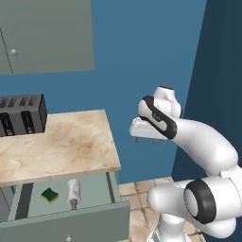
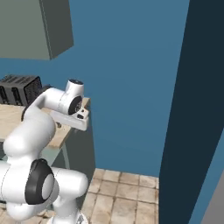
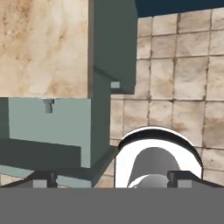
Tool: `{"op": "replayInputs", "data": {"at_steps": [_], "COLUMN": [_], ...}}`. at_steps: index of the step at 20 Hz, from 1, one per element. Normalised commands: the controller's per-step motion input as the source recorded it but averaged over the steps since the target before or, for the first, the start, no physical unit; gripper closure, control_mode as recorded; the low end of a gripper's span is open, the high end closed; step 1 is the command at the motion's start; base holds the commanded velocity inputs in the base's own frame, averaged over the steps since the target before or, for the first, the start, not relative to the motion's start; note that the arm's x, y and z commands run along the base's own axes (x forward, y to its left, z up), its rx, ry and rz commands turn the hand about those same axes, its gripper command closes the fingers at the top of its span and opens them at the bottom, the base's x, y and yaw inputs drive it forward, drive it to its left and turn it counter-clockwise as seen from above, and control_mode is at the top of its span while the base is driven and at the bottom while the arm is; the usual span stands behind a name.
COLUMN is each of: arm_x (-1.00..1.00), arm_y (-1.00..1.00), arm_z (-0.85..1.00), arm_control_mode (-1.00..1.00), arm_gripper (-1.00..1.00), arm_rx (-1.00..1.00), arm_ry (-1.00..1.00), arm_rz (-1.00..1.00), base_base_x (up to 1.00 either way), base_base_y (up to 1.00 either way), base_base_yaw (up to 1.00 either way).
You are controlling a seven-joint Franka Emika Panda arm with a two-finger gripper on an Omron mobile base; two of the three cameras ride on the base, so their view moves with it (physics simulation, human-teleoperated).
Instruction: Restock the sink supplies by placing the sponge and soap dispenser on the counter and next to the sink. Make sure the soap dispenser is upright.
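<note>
The sponge, green on top, lies in an open drawer under the beige marble counter. Beside it the silvery soap dispenser lies on its side, nozzle toward the drawer front. In the hand view only its grey nozzle peeks out from under the counter edge. My gripper hangs open and empty past the counter's right end, well above counter height over the floor. Its fingertips stand wide apart. The sink is out of view.
A black toaster stands at the counter's back left. A grey-green wall cabinet hangs above. A tall dark blue panel rises on the right, with tiled floor between it and the cabinets.
</note>
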Motion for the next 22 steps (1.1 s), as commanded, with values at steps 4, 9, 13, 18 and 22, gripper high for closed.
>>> {"op": "replayInputs", "data": {"at_steps": [4,9,13,18,22], "arm_x": [0.0,0.0,0.0,0.0,0.0], "arm_y": [0.0,0.0,0.0,0.0,0.0], "arm_z": [0.0,0.0,0.0,0.0,0.0], "arm_control_mode": [1.0,1.0,1.0,1.0,1.0], "arm_gripper": [-1.0,-1.0,-1.0,-1.0,-1.0], "arm_rx": [0.0,0.0,0.0,0.0,0.0], "arm_ry": [0.0,0.0,0.0,0.0,0.0], "arm_rz": [0.0,0.0,0.0,0.0,0.0], "base_base_x": [-0.77,-0.4,-0.05,0.03,0.26], "base_base_y": [0.96,1.0,1.0,1.0,1.0], "base_base_yaw": [0.0,0.0,0.0,-0.03,-0.04]}}
